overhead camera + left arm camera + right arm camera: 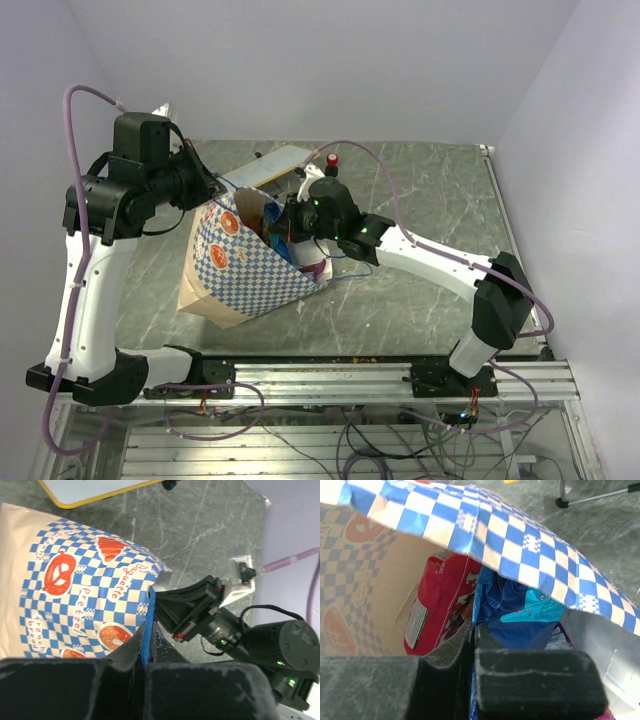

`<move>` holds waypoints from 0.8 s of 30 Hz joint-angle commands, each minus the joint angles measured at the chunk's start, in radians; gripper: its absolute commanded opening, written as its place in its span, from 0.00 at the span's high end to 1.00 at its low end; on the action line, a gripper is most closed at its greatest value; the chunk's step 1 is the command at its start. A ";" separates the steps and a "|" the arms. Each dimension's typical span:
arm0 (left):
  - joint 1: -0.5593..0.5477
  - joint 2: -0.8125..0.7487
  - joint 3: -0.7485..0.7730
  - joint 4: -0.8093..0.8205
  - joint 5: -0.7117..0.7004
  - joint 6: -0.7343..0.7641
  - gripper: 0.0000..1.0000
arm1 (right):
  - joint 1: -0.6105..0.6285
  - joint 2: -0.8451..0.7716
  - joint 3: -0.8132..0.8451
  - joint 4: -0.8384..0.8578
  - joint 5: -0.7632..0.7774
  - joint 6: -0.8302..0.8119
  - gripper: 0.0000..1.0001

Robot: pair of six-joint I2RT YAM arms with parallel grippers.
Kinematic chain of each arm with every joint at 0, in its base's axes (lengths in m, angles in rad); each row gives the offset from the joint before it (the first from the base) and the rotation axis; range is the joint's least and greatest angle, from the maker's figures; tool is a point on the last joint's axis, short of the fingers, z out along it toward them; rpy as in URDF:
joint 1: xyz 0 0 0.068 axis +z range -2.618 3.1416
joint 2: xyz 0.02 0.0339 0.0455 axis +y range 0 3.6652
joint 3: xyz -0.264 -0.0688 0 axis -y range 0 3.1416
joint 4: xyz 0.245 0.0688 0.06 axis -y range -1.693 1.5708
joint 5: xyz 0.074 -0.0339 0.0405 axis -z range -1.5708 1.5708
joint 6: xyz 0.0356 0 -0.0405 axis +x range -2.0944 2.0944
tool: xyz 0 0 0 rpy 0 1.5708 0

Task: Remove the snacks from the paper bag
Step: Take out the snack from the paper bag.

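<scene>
The blue-and-white checkered paper bag (pixel 245 270) lies tilted on the table with its mouth facing up and to the right. My left gripper (pixel 213 190) is shut on the bag's blue cord handle, holding the mouth up. My right gripper (pixel 284 226) reaches into the mouth. In the right wrist view its jaws (pixel 474 630) are shut on the edge of a blue snack packet (pixel 520 622). A magenta-red packet (pixel 442 605) stands just left of it against the cream lining (pixel 375 580). Other snacks are hidden deeper in the bag.
A flat white board with a yellow edge (pixel 277 165) lies behind the bag. A small red-and-black knob (pixel 331 160) stands next to it. The right arm's wrist (pixel 200 610) sits close to the left fingers. Grey marble table (pixel 440 200) extends right; walls enclose three sides.
</scene>
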 commanded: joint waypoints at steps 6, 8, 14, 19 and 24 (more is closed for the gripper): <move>0.014 -0.026 0.030 -0.053 -0.112 0.022 0.93 | 0.011 -0.179 0.120 -0.062 0.019 -0.045 1.00; 0.015 -0.023 0.035 -0.047 -0.106 0.022 0.93 | 0.010 -0.215 0.119 -0.107 0.054 -0.067 1.00; 0.016 -0.005 0.053 -0.041 -0.097 0.027 0.93 | 0.010 -0.298 0.162 -0.224 0.113 -0.115 1.00; 0.019 0.001 0.038 -0.023 -0.074 0.032 0.93 | 0.009 -0.345 0.246 -0.316 0.177 -0.164 1.00; 0.026 0.014 0.050 -0.028 -0.067 0.051 0.93 | 0.002 -0.370 0.344 -0.392 0.325 -0.214 1.00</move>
